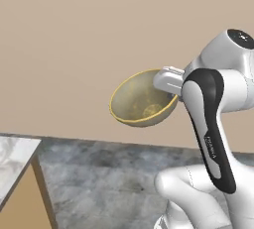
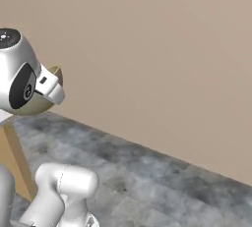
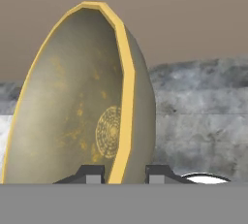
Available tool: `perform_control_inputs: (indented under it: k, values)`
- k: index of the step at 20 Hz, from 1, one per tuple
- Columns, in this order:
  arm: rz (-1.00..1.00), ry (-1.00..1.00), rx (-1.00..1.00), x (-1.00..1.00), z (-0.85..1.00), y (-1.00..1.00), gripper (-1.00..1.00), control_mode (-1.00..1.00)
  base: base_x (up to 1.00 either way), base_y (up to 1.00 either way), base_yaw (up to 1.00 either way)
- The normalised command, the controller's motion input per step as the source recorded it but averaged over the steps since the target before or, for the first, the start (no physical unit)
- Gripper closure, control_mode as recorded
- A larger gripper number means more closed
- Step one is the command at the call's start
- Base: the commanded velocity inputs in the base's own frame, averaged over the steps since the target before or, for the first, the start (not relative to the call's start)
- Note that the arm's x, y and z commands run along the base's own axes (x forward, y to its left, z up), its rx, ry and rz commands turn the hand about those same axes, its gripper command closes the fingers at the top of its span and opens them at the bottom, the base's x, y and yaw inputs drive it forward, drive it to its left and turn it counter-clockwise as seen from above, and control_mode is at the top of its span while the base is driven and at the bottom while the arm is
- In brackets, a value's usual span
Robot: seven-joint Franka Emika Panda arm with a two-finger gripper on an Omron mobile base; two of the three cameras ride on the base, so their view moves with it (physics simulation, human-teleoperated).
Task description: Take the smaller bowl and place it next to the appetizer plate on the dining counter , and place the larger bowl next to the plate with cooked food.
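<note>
Claw [image 3: 125,173] clamped on yellow rim of larger bowl [image 1: 140,100], one finger inside, one outside. Bowl held aloft, tilted on its side, speckled inside facing left in left base view. Beige wall [image 1: 74,34] behind, grey marbled floor [image 1: 109,173] below. Marble table [image 1: 12,161] corner at lower left.

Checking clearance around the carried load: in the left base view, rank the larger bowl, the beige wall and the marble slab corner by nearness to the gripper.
1. larger bowl, held by its rim in the gripper.
2. marble slab corner, low at far left.
3. beige wall, behind the bowl.
</note>
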Motion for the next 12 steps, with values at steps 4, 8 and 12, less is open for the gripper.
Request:
perform_control_inputs:
  k: [4, 8, 12]
  values:
    - [0.00, 0.00, 0.00, 0.00, 0.00, 0.00, 1.00, 1.00, 1.00, 0.00, 0.43]
    - [0.00, 0.00, 0.00, 0.00, 0.00, 0.00, 1.00, 1.00, 1.00, -0.01, 0.50]
    - [0.00, 0.00, 0.00, 0.00, 0.00, 0.00, 1.00, 1.00, 1.00, 0.00, 0.56]
